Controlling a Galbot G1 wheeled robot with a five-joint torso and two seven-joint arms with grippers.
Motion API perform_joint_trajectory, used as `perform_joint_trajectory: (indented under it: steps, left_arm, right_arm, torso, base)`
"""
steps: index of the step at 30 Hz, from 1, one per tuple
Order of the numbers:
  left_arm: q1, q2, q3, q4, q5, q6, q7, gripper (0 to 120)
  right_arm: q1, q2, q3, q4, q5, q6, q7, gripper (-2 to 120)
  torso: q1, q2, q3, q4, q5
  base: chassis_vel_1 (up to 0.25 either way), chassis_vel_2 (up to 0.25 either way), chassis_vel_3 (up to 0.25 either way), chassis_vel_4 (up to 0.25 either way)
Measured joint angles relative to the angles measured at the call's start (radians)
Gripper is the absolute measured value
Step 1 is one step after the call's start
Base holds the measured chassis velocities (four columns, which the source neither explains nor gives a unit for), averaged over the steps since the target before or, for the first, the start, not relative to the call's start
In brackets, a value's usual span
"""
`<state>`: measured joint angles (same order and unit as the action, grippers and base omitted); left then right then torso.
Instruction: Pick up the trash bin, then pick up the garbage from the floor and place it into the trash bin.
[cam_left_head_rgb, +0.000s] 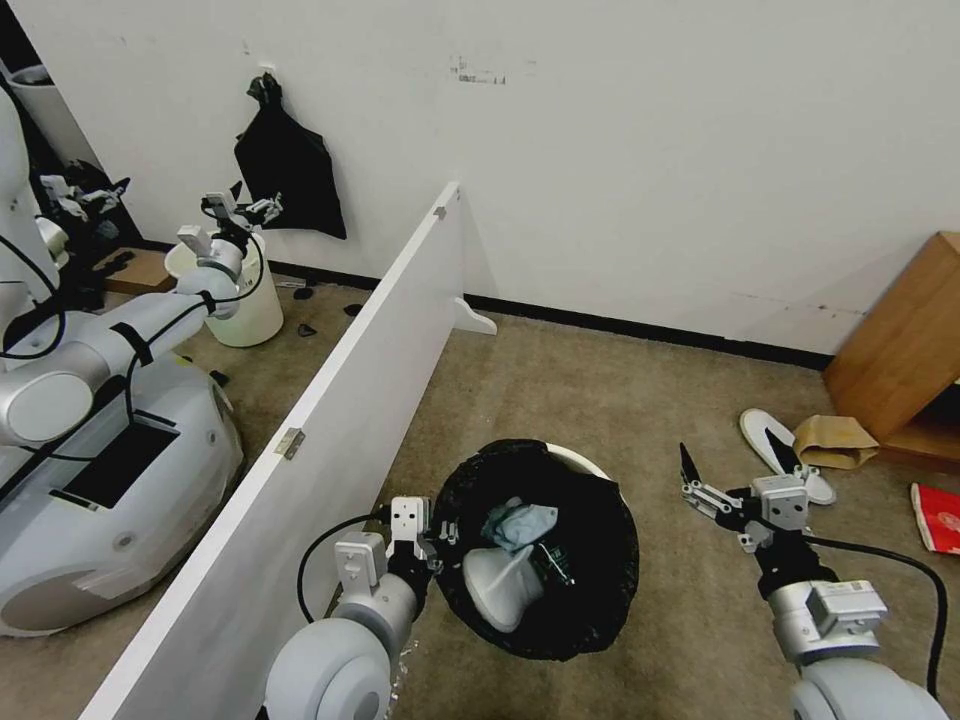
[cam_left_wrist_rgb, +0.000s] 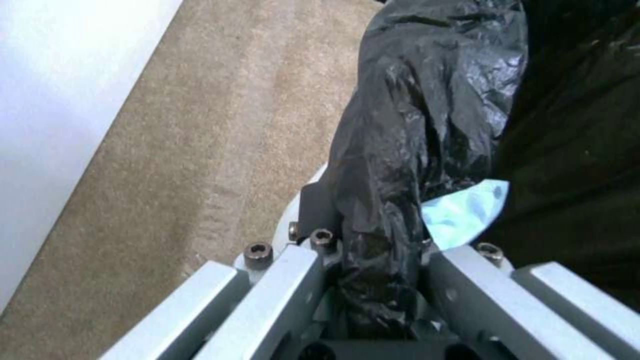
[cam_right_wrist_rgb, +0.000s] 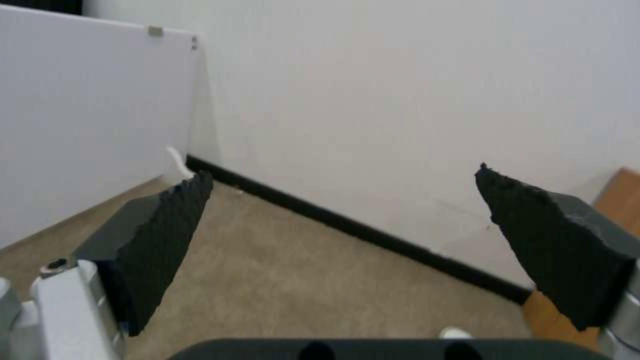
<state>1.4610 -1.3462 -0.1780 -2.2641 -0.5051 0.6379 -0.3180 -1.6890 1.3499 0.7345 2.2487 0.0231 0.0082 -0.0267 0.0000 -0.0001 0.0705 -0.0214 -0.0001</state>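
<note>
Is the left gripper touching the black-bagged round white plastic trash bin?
Touching: left wrist view shows the left gripper clamped on the trash bin bag-covered rim.

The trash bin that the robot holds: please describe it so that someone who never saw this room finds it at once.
Follow the long white partition board across the carpet toward the robot. Just right of its near end, the left tool is shut on the rim of the trash bin. Unlike the pale unlined bucket beyond the partition, it is lined with a crinkled black bag and holds a light-blue tissue.

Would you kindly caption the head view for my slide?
Left end effector grips the trash bin rim; right end effector hovers open.
</note>
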Motion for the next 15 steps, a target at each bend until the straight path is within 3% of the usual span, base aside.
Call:
perform_joint_trajectory:
  steps: [15]
  left_arm:
    - [0.000,-0.019,0.004,0.005,0.015,-0.001,0.012,2]
  right_arm:
    - [-0.021,0.054,0.058,0.005,-0.059,0.079,-0.028,100]
  torso:
    - [0.000,0.000,0.000,-0.0002,0.0001]
  base:
    - [0.000,0.000,0.000,0.000]
